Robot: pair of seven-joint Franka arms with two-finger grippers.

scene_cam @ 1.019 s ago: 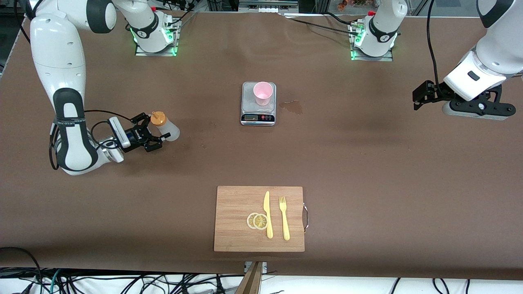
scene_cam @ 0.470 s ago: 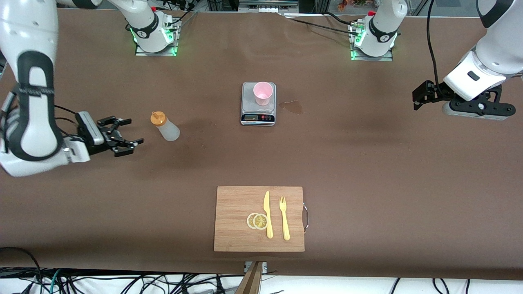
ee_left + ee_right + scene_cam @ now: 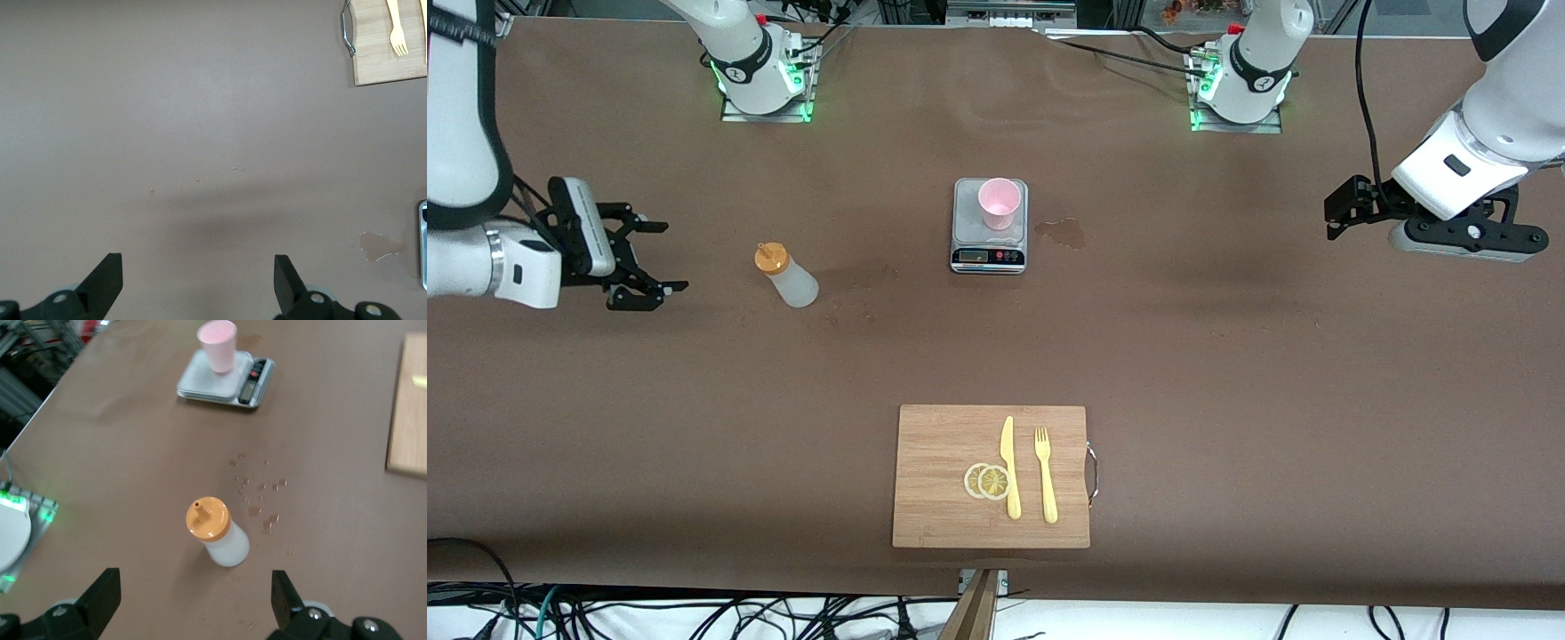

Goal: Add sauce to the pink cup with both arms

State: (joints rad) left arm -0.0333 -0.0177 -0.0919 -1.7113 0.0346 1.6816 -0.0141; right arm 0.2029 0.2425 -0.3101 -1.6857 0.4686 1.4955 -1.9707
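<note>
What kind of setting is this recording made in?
Most likely a robotics lab bench staged as a kitchen task. Two arm bases are bolted to a brown-covered table, loose cables hang along its edge, and the props are a pink cup on a small scale, a sauce bottle, and a cutting board with a knife, a fork and lemon slices.

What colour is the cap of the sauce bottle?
Orange, on the bottle; the cap shows best in the right wrist view.

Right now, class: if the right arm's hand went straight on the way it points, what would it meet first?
The sauce bottle, most likely: it stands upright between the open right hand's fingers' line of travel, apart from them. Height is hard to judge, so it might pass over.
</note>
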